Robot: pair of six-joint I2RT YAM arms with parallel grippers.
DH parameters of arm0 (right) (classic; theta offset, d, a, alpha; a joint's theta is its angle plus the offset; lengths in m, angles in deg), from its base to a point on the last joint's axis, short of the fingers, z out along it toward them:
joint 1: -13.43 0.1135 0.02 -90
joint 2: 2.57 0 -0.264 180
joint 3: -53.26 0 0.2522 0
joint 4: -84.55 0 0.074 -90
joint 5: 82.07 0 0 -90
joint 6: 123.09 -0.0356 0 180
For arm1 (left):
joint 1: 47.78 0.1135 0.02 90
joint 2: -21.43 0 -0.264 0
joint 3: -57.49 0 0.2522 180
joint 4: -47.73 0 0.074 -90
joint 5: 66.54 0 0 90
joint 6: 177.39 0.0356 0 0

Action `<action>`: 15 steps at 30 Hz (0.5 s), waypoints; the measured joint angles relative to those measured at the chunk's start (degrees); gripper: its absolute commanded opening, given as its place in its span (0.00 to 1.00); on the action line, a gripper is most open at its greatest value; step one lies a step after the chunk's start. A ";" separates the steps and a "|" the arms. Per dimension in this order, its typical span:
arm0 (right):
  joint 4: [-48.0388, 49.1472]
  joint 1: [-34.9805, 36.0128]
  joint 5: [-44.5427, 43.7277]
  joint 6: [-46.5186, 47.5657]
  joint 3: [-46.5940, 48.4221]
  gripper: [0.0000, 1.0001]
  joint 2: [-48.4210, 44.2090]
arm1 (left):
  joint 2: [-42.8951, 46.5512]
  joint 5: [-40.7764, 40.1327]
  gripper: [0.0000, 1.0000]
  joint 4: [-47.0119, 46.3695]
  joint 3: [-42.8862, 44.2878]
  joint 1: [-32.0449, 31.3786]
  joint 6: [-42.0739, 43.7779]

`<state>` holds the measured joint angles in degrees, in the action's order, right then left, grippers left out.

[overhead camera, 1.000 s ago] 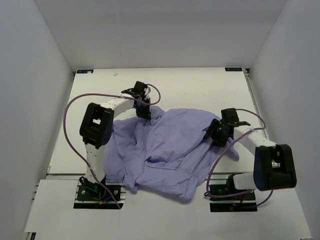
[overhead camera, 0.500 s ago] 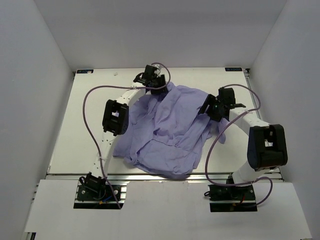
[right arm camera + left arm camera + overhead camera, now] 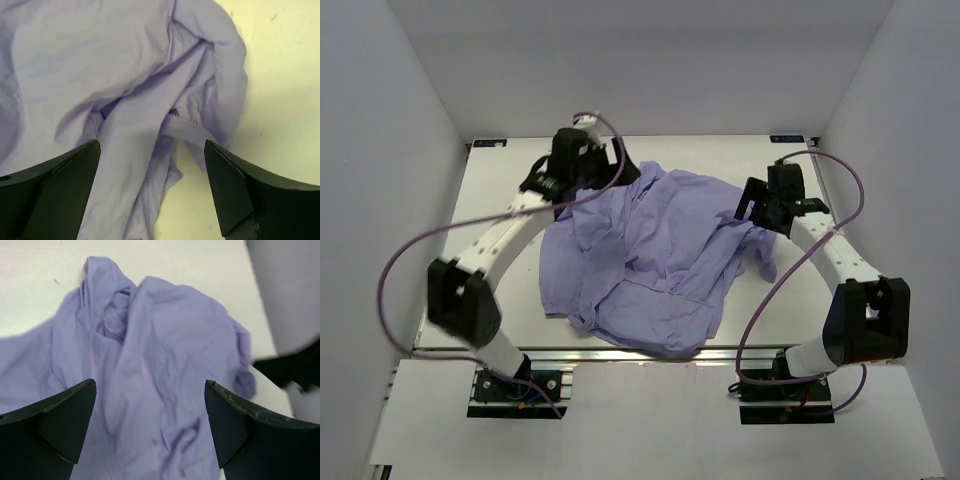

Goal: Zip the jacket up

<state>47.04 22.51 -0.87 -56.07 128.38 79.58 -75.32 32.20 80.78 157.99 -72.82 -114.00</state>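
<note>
Standing spread with nothing between them, the left jaws are shown above the far edge of the jacket (image 3: 650, 250). The right jaws, likewise parted and empty, are held over its right side, where a short run of zipper teeth (image 3: 189, 121) is exposed. The jacket is seen crumpled at the middle of the white worktop (image 3: 500, 210), which is enclosed on three sides by plain pale walls (image 3: 640, 70).
</note>
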 measured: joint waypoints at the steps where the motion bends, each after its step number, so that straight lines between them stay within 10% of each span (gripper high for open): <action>1: -0.15 0.00 0.09 0.70 1.22 0.89 1.03 | 4.76 -0.17 0.98 -0.76 -4.59 -0.24 -0.98; 9: 0.42 0.04 1.57 3.45 14.91 0.89 19.67 | 21.40 2.91 0.98 -1.99 -40.83 -1.42 -11.54; 15: -0.59 0.09 1.88 3.52 13.03 0.88 23.91 | 20.35 2.29 0.98 0.98 -48.83 -1.57 -15.37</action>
<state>46.45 22.60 1.01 -52.55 141.41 103.49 -54.98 34.49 81.77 109.16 -74.39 -129.37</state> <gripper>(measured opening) 0.889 0.980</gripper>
